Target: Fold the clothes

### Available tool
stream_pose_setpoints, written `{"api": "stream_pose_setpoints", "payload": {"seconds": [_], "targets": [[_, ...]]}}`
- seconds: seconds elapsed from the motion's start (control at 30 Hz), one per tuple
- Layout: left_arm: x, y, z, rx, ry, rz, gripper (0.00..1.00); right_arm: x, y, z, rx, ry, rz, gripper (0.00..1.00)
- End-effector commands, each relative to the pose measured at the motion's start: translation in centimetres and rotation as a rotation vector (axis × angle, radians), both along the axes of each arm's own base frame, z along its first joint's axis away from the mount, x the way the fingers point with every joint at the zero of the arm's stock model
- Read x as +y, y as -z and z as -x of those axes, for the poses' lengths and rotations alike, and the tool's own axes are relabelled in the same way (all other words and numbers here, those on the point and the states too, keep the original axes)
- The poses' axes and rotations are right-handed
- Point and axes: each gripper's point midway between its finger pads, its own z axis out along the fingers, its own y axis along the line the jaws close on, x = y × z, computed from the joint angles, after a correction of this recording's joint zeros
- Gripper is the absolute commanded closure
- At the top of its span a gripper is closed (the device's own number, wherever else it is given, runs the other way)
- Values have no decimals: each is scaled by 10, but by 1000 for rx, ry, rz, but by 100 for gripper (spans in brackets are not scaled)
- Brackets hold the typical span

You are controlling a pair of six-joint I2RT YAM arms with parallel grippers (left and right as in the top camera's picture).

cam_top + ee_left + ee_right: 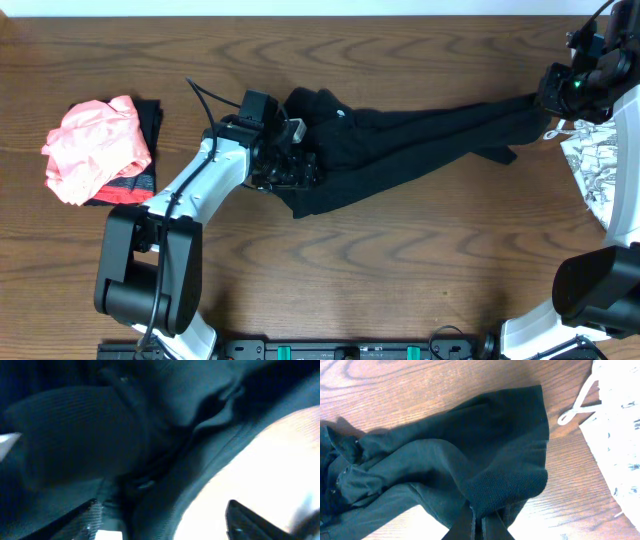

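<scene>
The clothes in play are a long black garment (420, 135) stretched across the table from the middle to the far right. My left gripper (290, 165) is down on its bunched left end. In the left wrist view the jaws stand apart, with dark fabric (100, 435) lying between them and against the left finger (90, 517); the right finger (245, 520) is over bare wood. My right gripper (555, 100) is shut on the garment's right end. The right wrist view shows its fingertips (465, 527) pinched together on a fold of the black cloth (470, 455).
A coral-pink garment (95, 145) lies on a folded dark item at the far left. A white leaf-patterned garment (600, 170) lies at the right edge, close to my right gripper, its white cord (575, 407) trailing onto the wooden table (400, 260).
</scene>
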Motion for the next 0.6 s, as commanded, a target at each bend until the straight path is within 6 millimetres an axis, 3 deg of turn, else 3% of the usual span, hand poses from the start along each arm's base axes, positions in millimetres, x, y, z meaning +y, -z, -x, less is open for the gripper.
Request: {"api": "stream_pose_setpoints", "payload": {"seconds": [0.0,0.23,0.47,0.57], "targets": [[-16,-5,8,15,48,70,27,-4,-5,1,-9,3,25,99],[-31,-5,18,17,95,70,44,-3,-4,2,-3,3,24,99],[-31,-5,18,17,97,69,49,-3,-4,3,-1,3,23,99],[-23,1,16,6,81,7,51,-3,-3,3,2,3,22,99]]}}
